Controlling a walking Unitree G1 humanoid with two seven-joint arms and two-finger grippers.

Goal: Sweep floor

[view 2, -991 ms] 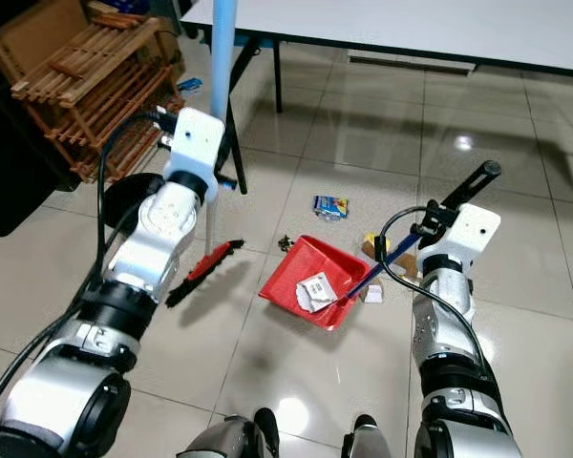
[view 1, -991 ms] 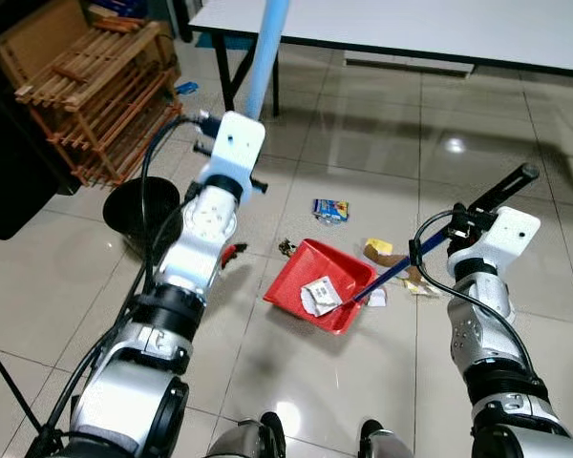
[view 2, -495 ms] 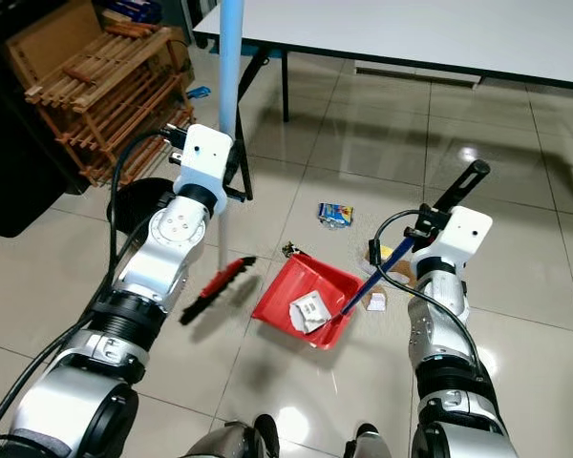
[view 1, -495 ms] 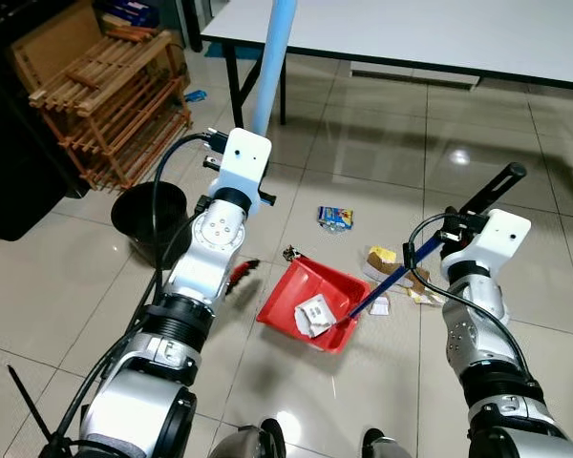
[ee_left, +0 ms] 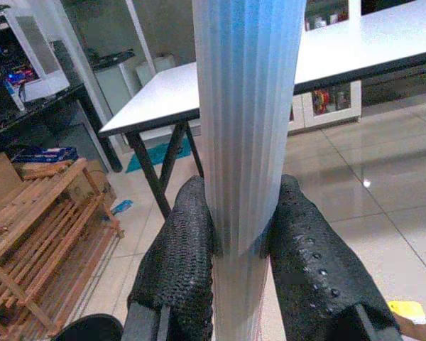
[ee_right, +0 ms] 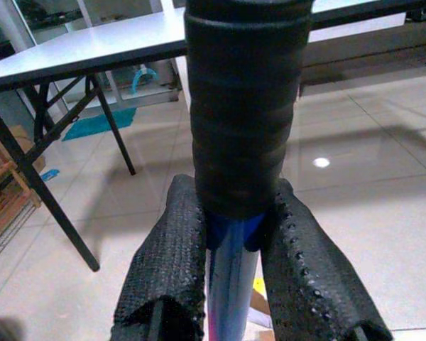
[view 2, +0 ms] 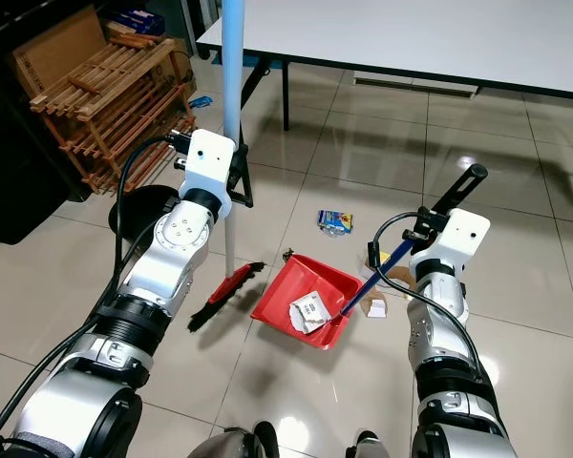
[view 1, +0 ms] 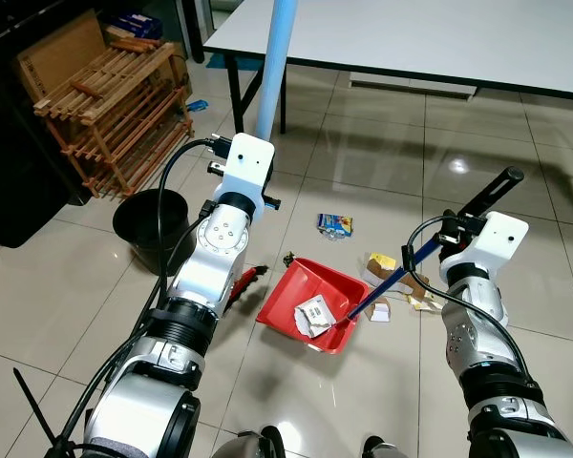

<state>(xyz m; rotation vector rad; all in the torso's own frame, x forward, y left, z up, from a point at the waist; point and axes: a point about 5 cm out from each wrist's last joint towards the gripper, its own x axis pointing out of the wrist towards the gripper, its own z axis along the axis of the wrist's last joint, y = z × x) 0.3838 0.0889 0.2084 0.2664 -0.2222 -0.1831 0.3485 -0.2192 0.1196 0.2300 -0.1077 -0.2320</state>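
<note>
In the left eye view the red dustpan (view 1: 310,303) is sitting on the tiled floor (view 1: 363,162) and is already holding a crumpled white paper (view 1: 316,312). A blue-and-yellow packet (view 1: 332,224) is lying beyond the dustpan, and a yellow-and-brown heap of scraps (view 1: 393,272) is lying just beside it on the right, so the sweeping is, by my judgement, partly done, with those bits left to gather.

In the right eye view the broom head (view 2: 226,295), red with dark bristles, is resting on the floor just left of the dustpan, and its pale blue pole (view 2: 231,114) is rising nearly upright. The left arm is reaching forward with its wrist raised; the right arm is bent up, holding the dustpan's blue handle (view 2: 372,283) aslant.

In the left wrist view the left gripper (ee_left: 243,238) is pinching the ribbed pole between both fingers.

In the right wrist view the right gripper (ee_right: 231,241) is clamping the handle just below its black grip, though the contact itself is somewhat shadowed.
</note>
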